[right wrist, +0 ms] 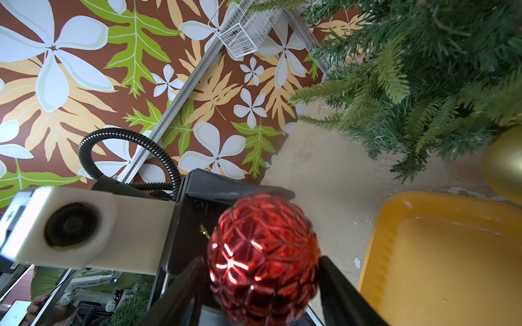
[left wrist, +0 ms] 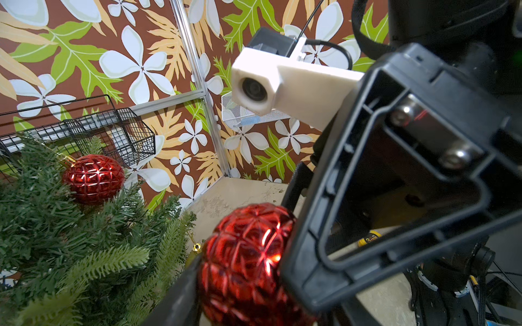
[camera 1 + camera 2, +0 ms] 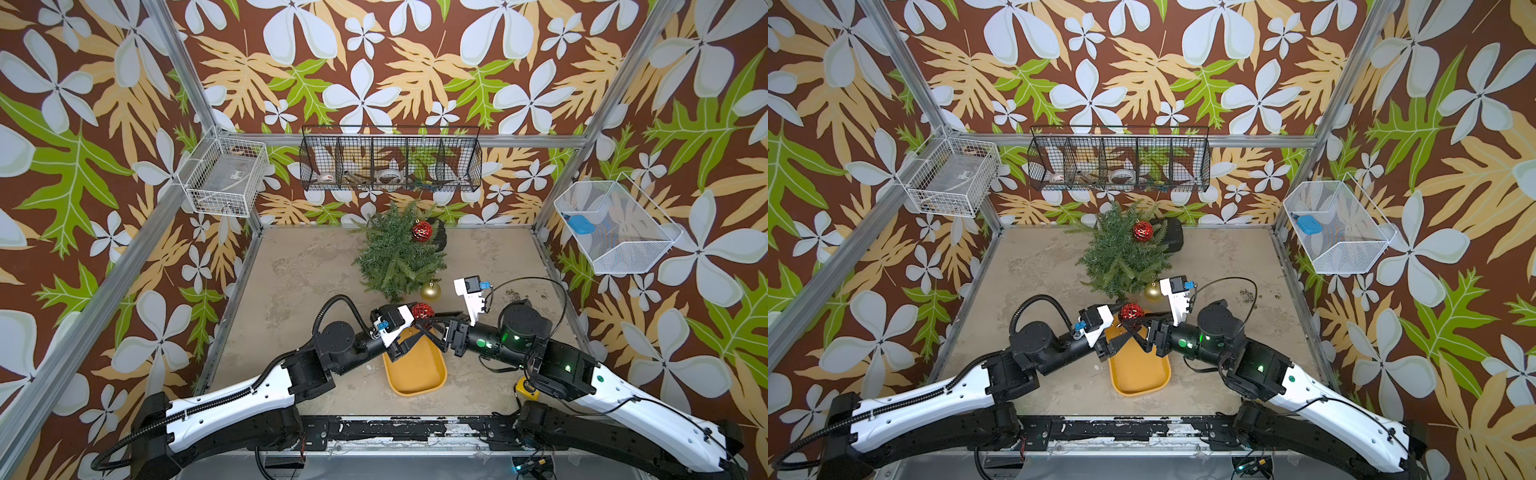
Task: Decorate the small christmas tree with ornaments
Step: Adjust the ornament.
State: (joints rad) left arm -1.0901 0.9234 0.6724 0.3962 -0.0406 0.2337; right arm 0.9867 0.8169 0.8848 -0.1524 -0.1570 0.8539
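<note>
Fingers (image 1: 334, 282) of the right gripper (image 1: 261, 262) and the left gripper (image 2: 243, 271) both hug the red bauble (image 3: 423, 311) over the 12 o'clock end of the tray (image 3: 419, 374). Can't tell which pair actually clamps it. Tree (image 3: 397, 253) sits at 11 o'clock from it, both arms about equally near, I'd say.

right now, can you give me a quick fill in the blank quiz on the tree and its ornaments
1. The top bauble, high on the small christmas tree, is ___.
2. The low bauble, by the tree's near lower branches, is ___.
3. The third bauble, between the left gripper and right gripper, is ___.
Missing words: red, gold, red.
</note>
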